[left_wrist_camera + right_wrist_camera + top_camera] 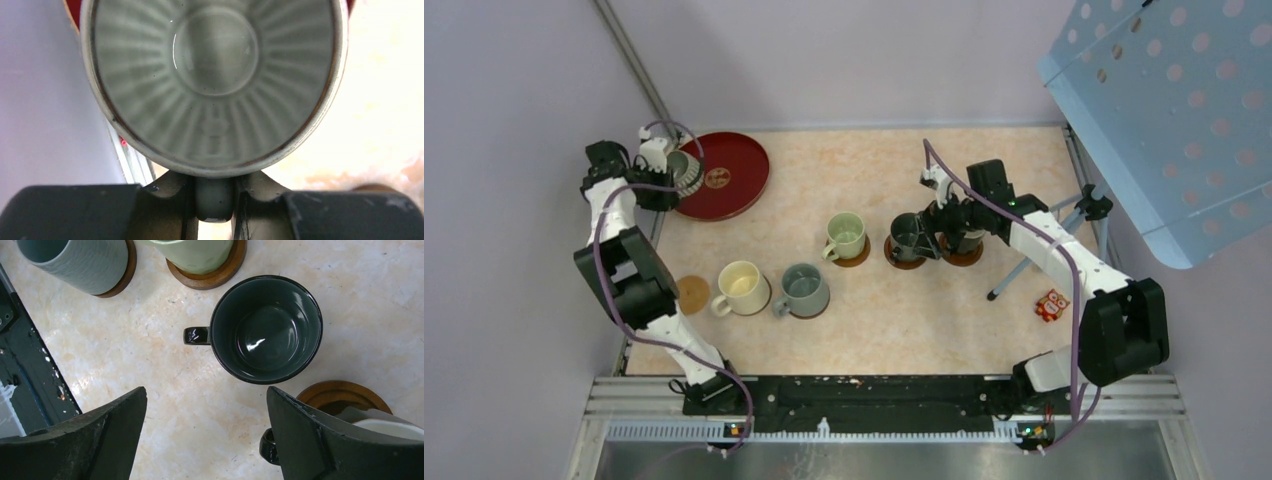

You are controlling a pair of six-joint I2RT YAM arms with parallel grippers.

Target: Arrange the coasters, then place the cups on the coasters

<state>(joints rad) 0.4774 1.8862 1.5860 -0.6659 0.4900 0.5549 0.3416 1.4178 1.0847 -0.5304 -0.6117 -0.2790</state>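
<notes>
Because the left claw is closed tight on the handle of the ribbed grey cup, the coming move turns on where the one bare coaster lies from it: down the table's left edge toward the near edge, just beside the cream cup. The grey cup is at the far left corner, over the left rim of the red tray; whether it is lifted clear of the tray I cannot tell. Its mouth faces the left wrist camera and its handle points back into the claw, so the line from bowl to handle runs along the fingers. The left arm is much nearer that coaster than the right, so I judge the carry falls to it. The right claw stands wide open with nothing in it, above the dark green cup right of the table's middle, whose handle points toward the near edge
</notes>
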